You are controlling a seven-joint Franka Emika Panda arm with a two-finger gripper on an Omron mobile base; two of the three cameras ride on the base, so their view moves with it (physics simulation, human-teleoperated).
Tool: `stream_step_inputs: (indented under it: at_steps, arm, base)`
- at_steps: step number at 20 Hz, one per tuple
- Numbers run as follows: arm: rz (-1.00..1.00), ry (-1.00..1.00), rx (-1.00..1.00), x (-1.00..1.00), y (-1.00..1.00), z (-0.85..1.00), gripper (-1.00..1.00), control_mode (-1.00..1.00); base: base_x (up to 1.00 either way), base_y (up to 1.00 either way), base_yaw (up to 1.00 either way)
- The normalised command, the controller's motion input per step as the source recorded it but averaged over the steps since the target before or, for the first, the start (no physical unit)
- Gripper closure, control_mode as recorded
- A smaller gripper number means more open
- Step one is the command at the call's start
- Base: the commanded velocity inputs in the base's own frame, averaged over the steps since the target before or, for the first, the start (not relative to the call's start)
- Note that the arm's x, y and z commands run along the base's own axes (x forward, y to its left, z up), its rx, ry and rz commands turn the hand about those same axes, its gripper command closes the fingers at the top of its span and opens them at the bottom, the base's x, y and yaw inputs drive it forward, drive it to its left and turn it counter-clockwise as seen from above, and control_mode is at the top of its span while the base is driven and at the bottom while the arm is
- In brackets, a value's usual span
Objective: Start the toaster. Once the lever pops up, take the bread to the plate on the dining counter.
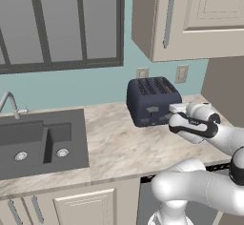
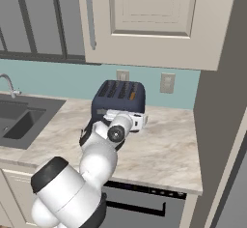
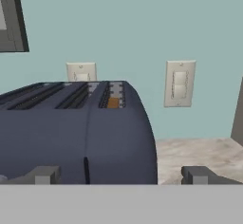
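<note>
Marble bench (image 1: 114, 143) beneath pale cabinets carries the toaster (image 1: 151, 101) against the teal wall, right of the sink (image 1: 40, 143). Close at its near face, the claw (image 3: 121, 174) stands spread fully wide, gripping nothing. Bread (image 3: 112, 102) sits in the toaster's rightmost slot.

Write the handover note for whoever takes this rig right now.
Tool: open, holding nothing, right up against the front face of the toaster.
Toaster: on the marble worktop by the wall, right of the sink.
Bread: down in the rightmost slot, only its tan top edge showing.
Done: arm brought up to the toaster.
Whether the lever has been pushed cannot be told from these views.
Left: start the toaster if not yet started, wait for the pop, lift the bread out, carry it to the plate on the dining counter.
</note>
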Motion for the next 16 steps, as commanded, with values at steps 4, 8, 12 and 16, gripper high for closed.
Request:
stream_step_inputs:
  at_steps: [4, 8, 12, 16]
  arm:
    - [0.00, -0.04, 0.00, 0.00, 0.01, 0.06, -1.00, -1.00]
    - [0.00, 0.00, 0.00, 0.01, 0.00, 0.03, -1.00, -1.00]
    - [0.00, 0.01, 0.00, 0.02, 0.00, 0.03, -1.00, -1.00]
    - [0.00, 0.00, 0.00, 0.16, 0.00, 0.06, -1.00, -1.00]
  base:
    - [0.00, 0.00, 0.00]
    - [0.00, 0.00, 0.00]
    - [0.00, 0.00, 0.00]
    - [0.00, 0.00, 0.00]
